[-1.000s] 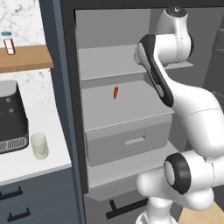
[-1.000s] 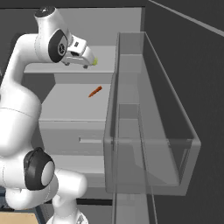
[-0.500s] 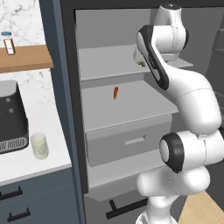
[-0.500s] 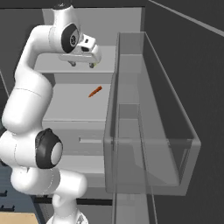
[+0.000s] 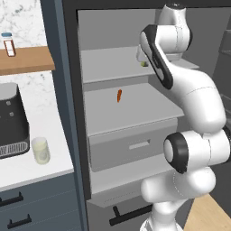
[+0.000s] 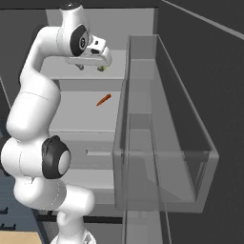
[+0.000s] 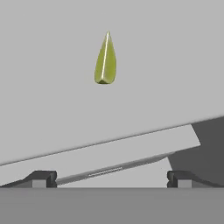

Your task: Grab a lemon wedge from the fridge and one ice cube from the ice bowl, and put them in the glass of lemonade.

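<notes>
The fridge [image 5: 135, 113] stands open, its light grey shelves and drawer exposed, and its door [image 6: 162, 143] with a clear bin swings out on the right side of the right base view. The white arm [image 5: 189, 103] reaches up from the base into the upper part of the fridge. Beside the fridge, the counter [image 5: 27, 167] carries a dark coffee machine [image 5: 12, 122] near its back and the glass of lemonade [image 5: 40, 150] near its front edge, well apart from the arm. On the middle shelf [image 5: 131, 108] a small orange-red stick [image 5: 119, 95] lies toward the back, untouched.

The gripper [image 6: 90, 66] hovers over the upper shelf [image 5: 113, 63], near its right end, with its two fingers spread wide and nothing between them. The lemon wedge [image 7: 105, 61] lies on that shelf ahead of the gripper in the hand view, centred between the fingertips but clear of them, its point aimed away from the camera.

The step in hand looks like the approach to the wedge, the first pick of the task. The next move likely calls for lowering the hand until the fingers straddle the wedge, then closing gently, since so small a piece could slip or skid aside on the bare shelf. The ice cube comes later.
</notes>
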